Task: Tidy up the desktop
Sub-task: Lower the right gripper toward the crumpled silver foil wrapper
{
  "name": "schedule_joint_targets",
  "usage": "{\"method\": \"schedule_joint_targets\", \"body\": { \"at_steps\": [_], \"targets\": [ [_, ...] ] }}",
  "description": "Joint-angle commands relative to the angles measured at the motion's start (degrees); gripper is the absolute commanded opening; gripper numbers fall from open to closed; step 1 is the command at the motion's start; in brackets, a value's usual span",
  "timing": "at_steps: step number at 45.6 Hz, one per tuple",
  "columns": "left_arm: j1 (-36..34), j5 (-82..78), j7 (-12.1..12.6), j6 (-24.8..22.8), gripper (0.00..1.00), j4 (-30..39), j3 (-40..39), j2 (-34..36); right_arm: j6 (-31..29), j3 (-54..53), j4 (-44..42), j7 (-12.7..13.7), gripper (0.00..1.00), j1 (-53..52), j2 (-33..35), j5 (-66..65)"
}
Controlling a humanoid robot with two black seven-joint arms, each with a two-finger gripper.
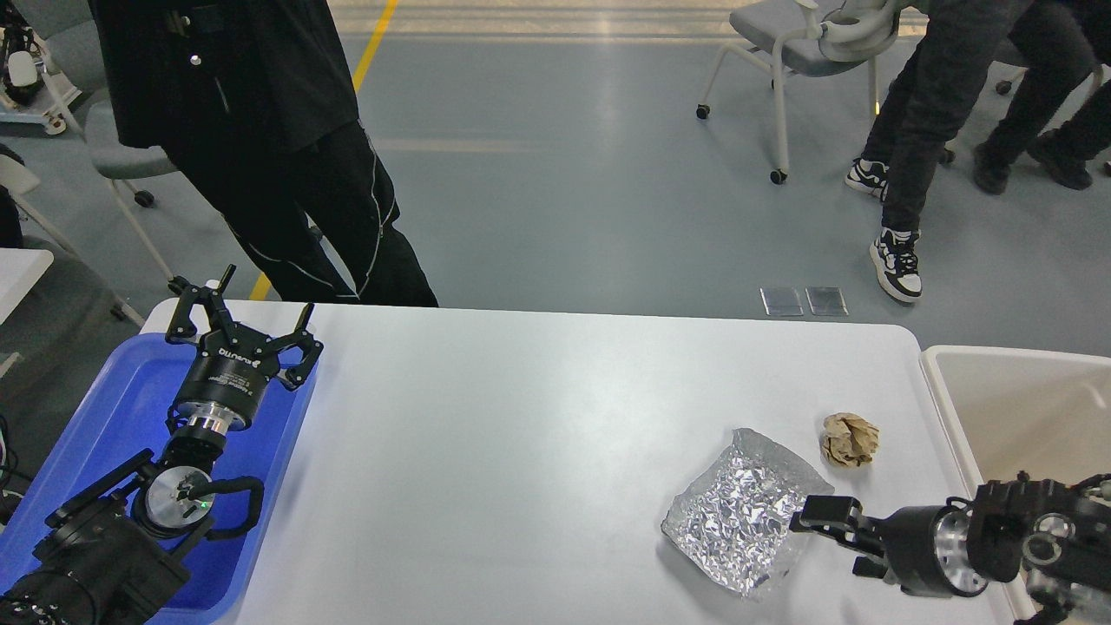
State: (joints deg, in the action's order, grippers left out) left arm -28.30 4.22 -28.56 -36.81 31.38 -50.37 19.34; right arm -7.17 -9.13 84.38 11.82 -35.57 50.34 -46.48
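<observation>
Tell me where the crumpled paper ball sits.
In the head view, the paper ball lies on the desktop's right side, between the foil sheet and beige bin.

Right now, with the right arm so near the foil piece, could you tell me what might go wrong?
The crumpled foil looks thin, so the right gripper at its edge may push it along the desktop instead of grasping it. The paper ball lies close by and could get knocked away, perhaps off the table.

one foil bag [745, 512], one paper wad [849, 438] — two trays
</observation>
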Motion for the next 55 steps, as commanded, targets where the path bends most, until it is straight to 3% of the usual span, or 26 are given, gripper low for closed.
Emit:
{"method": "schedule_joint_targets", "body": {
  "at_steps": [1, 38, 43, 47, 52, 55],
  "targets": [
    [0.00, 0.00, 0.00, 0.07, 1.00, 0.00, 0.01, 0.00, 4.09, -3.26, -2.55, 1.72, 1.00, 5.69, -6.66, 0.69],
    [0.00, -0.01, 0.00, 0.07, 1.00, 0.00, 0.01, 0.00, 4.35, -4.32, -9.76, 1.63, 0.96, 2.62, -11.85, -0.36],
    [0.00, 0.08, 0.00, -0.02, 1.00, 0.00, 0.01, 0.00, 4.44, -4.15, -9.84, 1.63, 0.77, 2.62, -11.85, -1.59],
    [0.00, 0.08, 0.00, -0.02, 1.00, 0.00, 0.01, 0.00, 4.27, -4.06, -10.02, 1.63, 0.42, 2.62, -11.76, -4.05],
    [0.00, 0.00, 0.00, 0.07, 1.00, 0.00, -0.08, 0.00, 4.18, -3.62, -10.02, 1.54, 0.31, 2.70, -11.85, -5.20],
    [0.00, 0.08, 0.00, 0.07, 1.00, 0.00, 0.01, 0.00, 4.18, -3.18, -10.11, 1.54, 0.30, 2.53, -11.85, -5.46]
  ]
}}
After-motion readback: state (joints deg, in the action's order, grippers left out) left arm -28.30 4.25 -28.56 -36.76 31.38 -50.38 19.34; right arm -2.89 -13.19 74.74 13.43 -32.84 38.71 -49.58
